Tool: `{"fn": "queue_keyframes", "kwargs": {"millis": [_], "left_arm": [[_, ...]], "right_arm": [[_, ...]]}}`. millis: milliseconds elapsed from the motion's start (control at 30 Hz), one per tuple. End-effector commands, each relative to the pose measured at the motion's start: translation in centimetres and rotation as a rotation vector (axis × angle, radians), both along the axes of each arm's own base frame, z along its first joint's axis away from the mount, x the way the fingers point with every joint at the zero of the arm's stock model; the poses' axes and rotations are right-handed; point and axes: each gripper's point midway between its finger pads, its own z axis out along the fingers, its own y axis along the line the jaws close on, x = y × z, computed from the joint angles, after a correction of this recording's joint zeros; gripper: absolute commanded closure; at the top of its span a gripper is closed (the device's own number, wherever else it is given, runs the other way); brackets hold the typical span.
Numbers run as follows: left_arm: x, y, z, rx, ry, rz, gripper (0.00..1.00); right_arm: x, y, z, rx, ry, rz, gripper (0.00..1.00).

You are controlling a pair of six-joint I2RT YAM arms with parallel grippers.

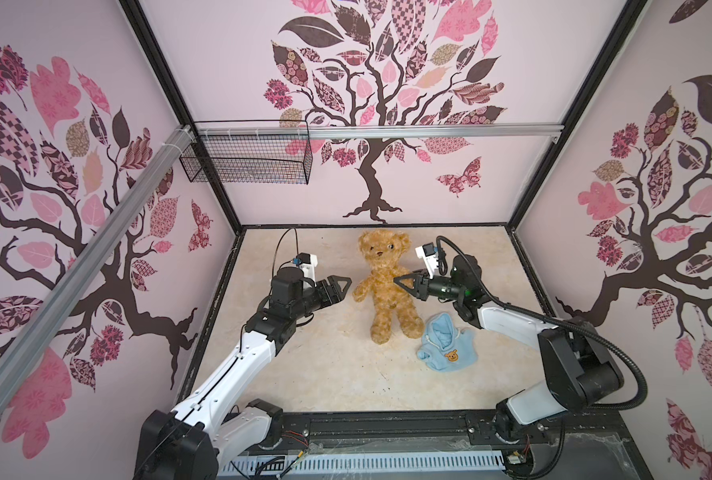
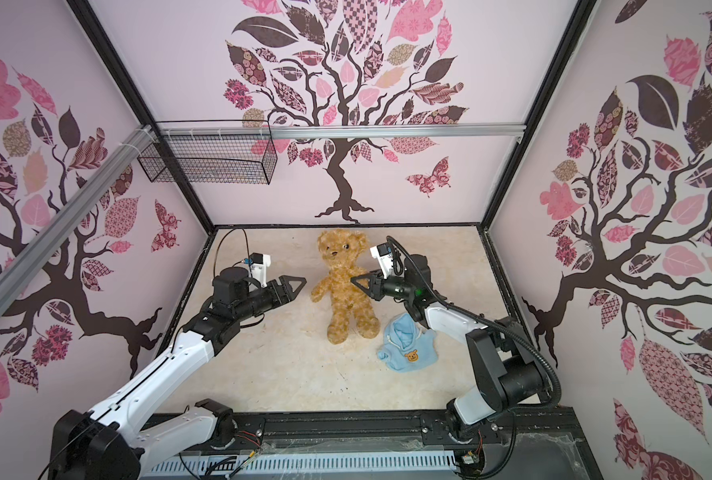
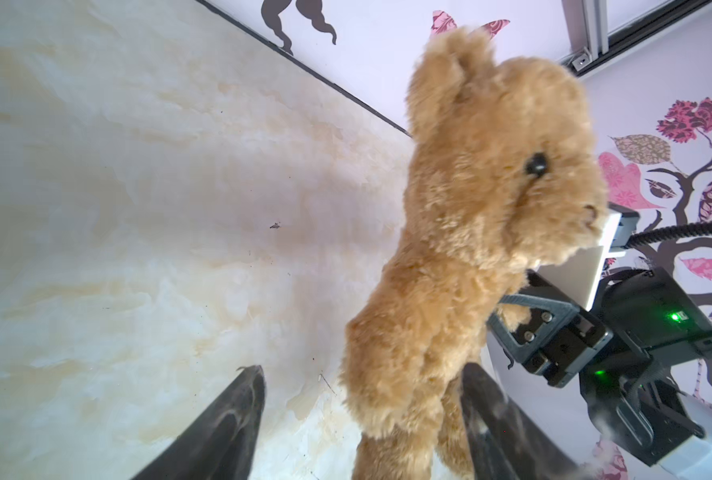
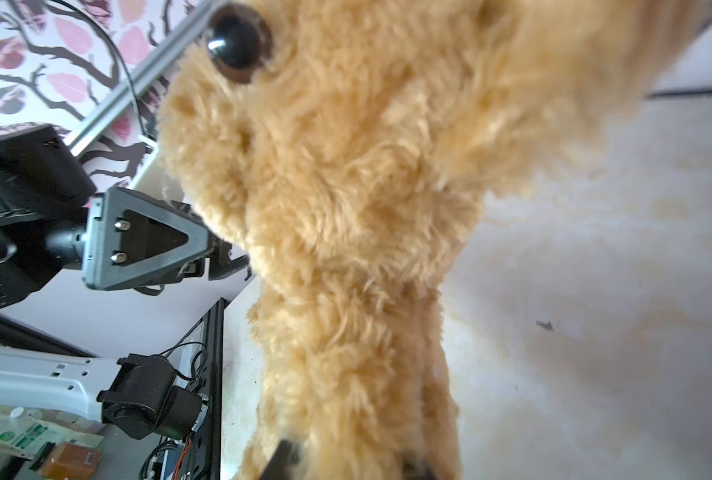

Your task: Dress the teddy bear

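The golden-brown teddy bear (image 1: 387, 286) (image 2: 346, 286) is held up over mid-table, head toward the back wall. In both top views my left gripper (image 1: 346, 282) (image 2: 302, 282) is beside the bear's arm on the left. In the left wrist view that gripper (image 3: 364, 374) is open, and the bear (image 3: 470, 208) has its arm between the spread fingers. My right gripper (image 1: 398, 280) (image 2: 354, 281) meets the bear's other arm. In the right wrist view its fingertips (image 4: 283, 457) are sunk in the bear's (image 4: 367, 208) fur, shut on that arm. The light blue hoodie (image 1: 445, 343) (image 2: 408, 343) lies crumpled by the bear's foot.
A black wire basket (image 1: 246, 160) (image 2: 209, 160) hangs from the aluminium rail (image 1: 429, 132) on the back wall, at the left. Patterned walls close the table in on three sides. The black base rail (image 1: 387, 428) runs along the front edge.
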Motion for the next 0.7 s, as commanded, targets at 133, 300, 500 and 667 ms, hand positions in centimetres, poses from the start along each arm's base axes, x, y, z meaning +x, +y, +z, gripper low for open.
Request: {"fn": "queue_keyframes", "kwargs": {"millis": [133,300,500,667], "left_arm": [[-1.6,0.5,-0.5,0.036,0.010,-0.026,0.19],[-1.5,-0.2,-0.9,0.037,0.021,-0.070,0.18],[-1.7,-1.2,-2.3,0.037,0.069,-0.130,0.15],[-1.8,-1.8,-3.0,0.038,0.086,-0.165,0.13]], "right_arm": [[-2.4,-0.9,5.7,0.078,-0.239,0.054,0.83],[0.3,-2.2,3.2,0.078,-0.103,-0.029,0.83],[6.4,-6.2,-4.6,0.009,0.319,-0.188,0.85],[9.2,-10.5,-9.3,0.030,0.549,-0.257,0.84]]}}
